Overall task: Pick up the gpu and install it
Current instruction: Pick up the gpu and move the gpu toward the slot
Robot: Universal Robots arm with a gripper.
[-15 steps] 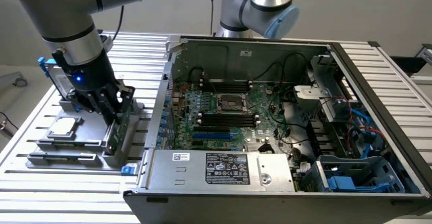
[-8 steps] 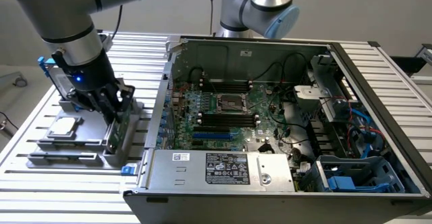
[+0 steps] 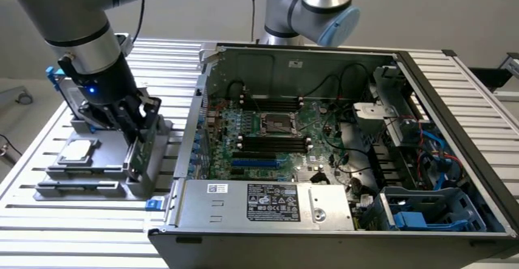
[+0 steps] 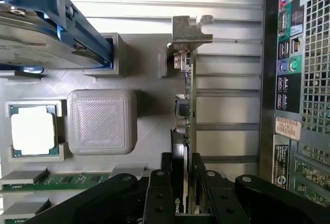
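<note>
The pick-up is the step in hand. The gripper (image 3: 136, 128) (image 4: 181, 163) pinches the gpu (image 3: 145, 150) (image 4: 184, 97), which stands on edge and looks seated in its slot in the grey holder (image 3: 61, 191) (image 4: 149, 131). The holder sits at the exterior view's left of the open case (image 3: 405, 59). It also carries a chip (image 3: 76, 151) (image 4: 32, 131) in a recess. Freeing the card likely calls for a straight pull along its slot, without tilt.

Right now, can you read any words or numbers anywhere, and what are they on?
Little text reads clearly.
Power supply label: print too small.
Stickers on the computer case: blurred.
Processor chip: no readable marking.
gpu: "NVIDIA", partly in view.
</note>
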